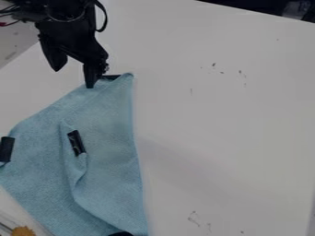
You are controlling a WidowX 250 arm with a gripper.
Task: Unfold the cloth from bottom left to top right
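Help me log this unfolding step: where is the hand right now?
The hand is at the upper left of the camera view, one fingertip at the top edge of the cloth, just left of the black strip near its uppermost corner.

Black hand point(73, 79) above blue cloth point(111, 170).

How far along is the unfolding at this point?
Partly done, it seems. The cloth lies spread on its left side, out to a black tab at the edge. Nothing is in hand: the gripper is open at the top corner. Left to do: the flap, with another tab, lies folded over the middle and probably needs opening toward the top right.
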